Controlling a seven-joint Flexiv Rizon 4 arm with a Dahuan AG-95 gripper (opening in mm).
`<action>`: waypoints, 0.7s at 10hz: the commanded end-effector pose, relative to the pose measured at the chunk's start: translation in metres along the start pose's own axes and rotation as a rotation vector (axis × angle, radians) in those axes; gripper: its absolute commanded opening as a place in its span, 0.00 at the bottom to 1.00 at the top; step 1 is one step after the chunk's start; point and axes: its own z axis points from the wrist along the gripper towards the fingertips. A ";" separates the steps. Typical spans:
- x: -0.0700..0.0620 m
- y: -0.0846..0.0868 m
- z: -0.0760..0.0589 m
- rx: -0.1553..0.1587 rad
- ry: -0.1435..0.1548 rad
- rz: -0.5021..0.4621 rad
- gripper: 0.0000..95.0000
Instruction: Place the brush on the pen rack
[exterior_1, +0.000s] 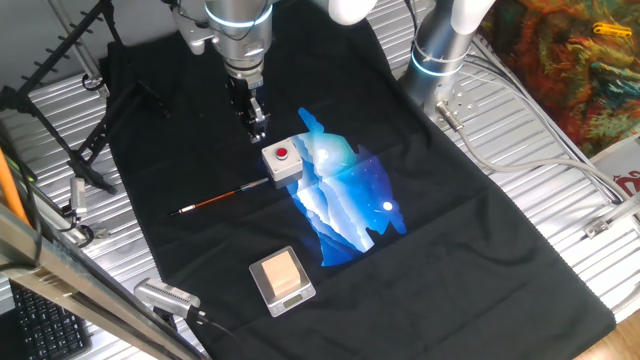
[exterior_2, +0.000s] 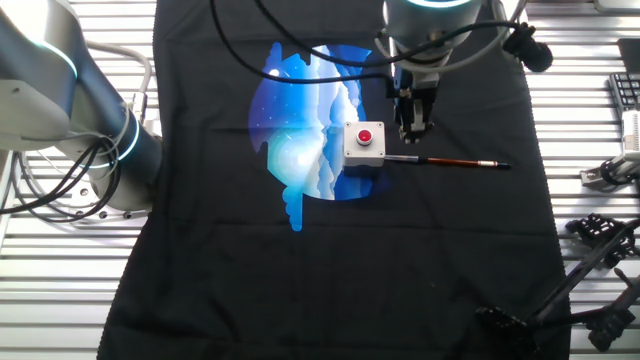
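The brush (exterior_1: 222, 196) lies flat on the black cloth, its reddish-brown handle running from lower left up to a grey box. In the other fixed view the brush (exterior_2: 450, 161) lies to the right of that box. My gripper (exterior_1: 258, 128) hangs above the cloth just behind the brush's box end, and it shows over that same end in the other fixed view (exterior_2: 413, 132). Its fingers look pressed together and hold nothing. The black pen rack (exterior_1: 62, 55) stands at the far left off the cloth, and its legs show at the lower right in the other fixed view (exterior_2: 590, 262).
A grey box with a red button (exterior_1: 282, 160) touches the brush's end on a blue-and-white print (exterior_1: 345, 205). A small scale with a tan block (exterior_1: 280, 278) sits near the front. A second arm's base (exterior_1: 440, 45) stands at the back. Cables run along the right.
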 end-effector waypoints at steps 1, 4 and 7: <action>0.000 0.000 -0.002 -0.002 -0.012 -0.002 0.00; 0.000 0.000 -0.002 -0.001 -0.019 0.000 0.00; 0.000 0.000 -0.002 0.002 -0.024 -0.006 0.00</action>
